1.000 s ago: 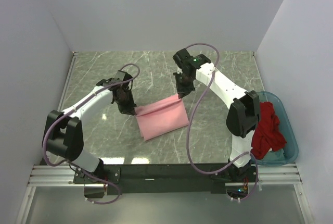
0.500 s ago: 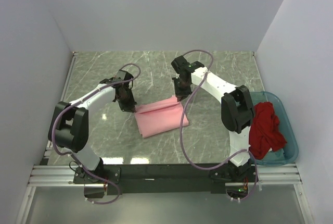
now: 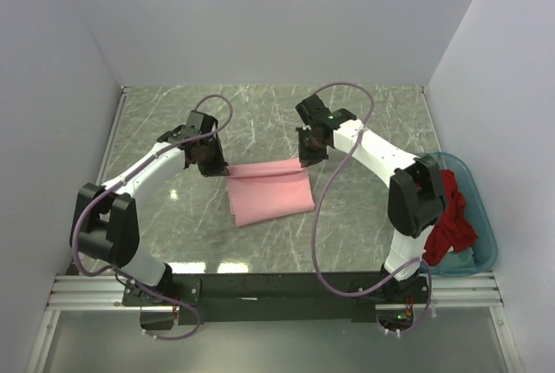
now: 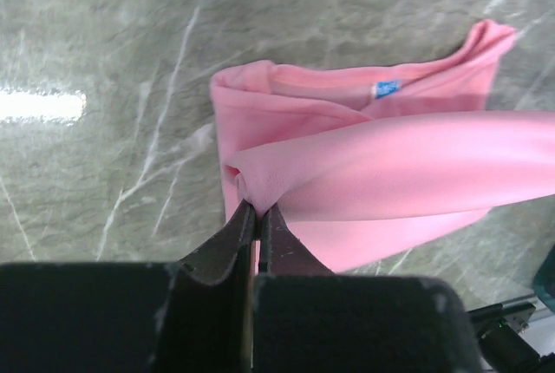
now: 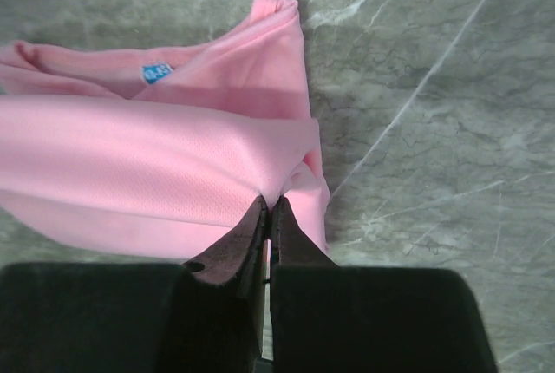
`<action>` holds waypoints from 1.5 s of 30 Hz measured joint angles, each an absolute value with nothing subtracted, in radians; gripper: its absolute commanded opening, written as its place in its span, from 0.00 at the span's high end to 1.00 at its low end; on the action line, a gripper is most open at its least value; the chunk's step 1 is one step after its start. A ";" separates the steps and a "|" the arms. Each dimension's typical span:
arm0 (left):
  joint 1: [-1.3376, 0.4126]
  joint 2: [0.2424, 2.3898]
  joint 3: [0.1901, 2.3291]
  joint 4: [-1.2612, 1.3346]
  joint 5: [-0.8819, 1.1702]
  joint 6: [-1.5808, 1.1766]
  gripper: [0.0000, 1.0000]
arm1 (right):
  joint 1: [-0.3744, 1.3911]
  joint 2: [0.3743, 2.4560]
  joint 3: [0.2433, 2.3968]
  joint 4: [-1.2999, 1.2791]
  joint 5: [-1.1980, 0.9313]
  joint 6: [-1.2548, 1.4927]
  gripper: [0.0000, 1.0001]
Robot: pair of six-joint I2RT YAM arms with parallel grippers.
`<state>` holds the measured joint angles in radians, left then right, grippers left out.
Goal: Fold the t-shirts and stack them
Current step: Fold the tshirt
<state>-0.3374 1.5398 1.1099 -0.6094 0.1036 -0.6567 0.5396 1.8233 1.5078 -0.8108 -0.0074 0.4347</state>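
Observation:
The light pink t-shirt (image 3: pixel 270 193) lies partly folded on the marble table, its far edge lifted. My left gripper (image 3: pixel 217 167) is shut on its far left corner; the left wrist view shows the cloth (image 4: pixel 381 165) pinched at the fingertips (image 4: pixel 256 206). My right gripper (image 3: pixel 307 159) is shut on the far right corner; the right wrist view shows the cloth (image 5: pixel 156 165) pinched at the tips (image 5: pixel 270 201). A blue label (image 5: pixel 157 72) shows on the layer below. The bright red t-shirt (image 3: pixel 446 217) lies crumpled in the tub at the right.
The teal plastic tub (image 3: pixel 482 225) stands at the right edge of the table, beside the right arm's base. White walls enclose the table at the left, back and right. The arms' mounting rail (image 3: pixel 277 286) runs along the near edge.
The left gripper has moved toward the back of the table with the pink shirt's far edge, stretching it into a straighter line. The red shirt has not moved.

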 measured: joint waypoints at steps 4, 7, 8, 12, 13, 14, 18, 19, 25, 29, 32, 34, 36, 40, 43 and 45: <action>-0.338 1.525 1.096 -0.578 0.132 -0.639 0.99 | 0.538 1.755 1.457 -0.776 0.002 0.454 1.00; -0.340 1.528 1.081 -0.559 0.146 -0.630 0.99 | 0.538 1.736 1.416 -0.755 0.013 0.466 1.00; -0.342 1.534 1.080 -0.553 0.151 -0.628 0.99 | 0.538 1.736 1.406 -0.749 0.017 0.470 1.00; -0.343 1.580 1.080 -0.531 0.151 -0.625 0.99 | 0.536 1.757 1.382 -0.729 0.022 0.475 1.00; -0.343 1.591 1.080 -0.530 0.148 -0.628 0.99 | 0.536 1.768 1.382 -0.719 0.024 0.475 1.00; -0.343 1.602 1.080 -0.532 0.142 -0.631 0.99 | 0.536 1.778 1.382 -0.709 0.027 0.474 1.00; -0.344 1.619 1.080 -0.543 0.102 -0.657 0.99 | 0.536 1.828 1.384 -0.675 0.032 0.470 1.00; -0.344 1.619 1.080 -0.544 0.093 -0.667 0.99 | 0.535 1.842 1.388 -0.671 0.033 0.468 0.98; -0.344 1.619 1.080 -0.544 0.061 -0.702 0.68 | 0.536 1.865 1.413 -0.655 0.038 0.451 0.75; -0.340 1.596 1.072 -0.557 0.038 -0.719 0.33 | 0.532 1.860 1.430 -0.645 0.058 0.432 0.65; -0.337 1.519 1.039 -0.564 0.014 -0.735 0.20 | 0.527 1.827 1.423 -0.640 0.061 0.419 0.61; -0.341 1.439 1.005 -0.565 0.004 -0.748 0.20 | 0.525 1.781 1.403 -0.619 0.054 0.409 0.60; -0.359 1.343 0.962 -0.545 0.002 -0.758 0.25 | 0.524 1.709 1.362 -0.585 0.029 0.395 0.60; -0.433 1.226 0.873 -0.450 0.050 -0.773 0.40 | 0.523 1.583 1.265 -0.489 -0.072 0.358 0.61; -0.493 1.249 0.824 -0.359 0.105 -0.781 0.55 | 0.519 1.568 1.224 -0.429 -0.157 0.331 0.61; -0.514 1.303 0.811 -0.310 0.138 -0.786 0.66 | 0.505 1.588 1.201 -0.388 -0.239 0.320 0.62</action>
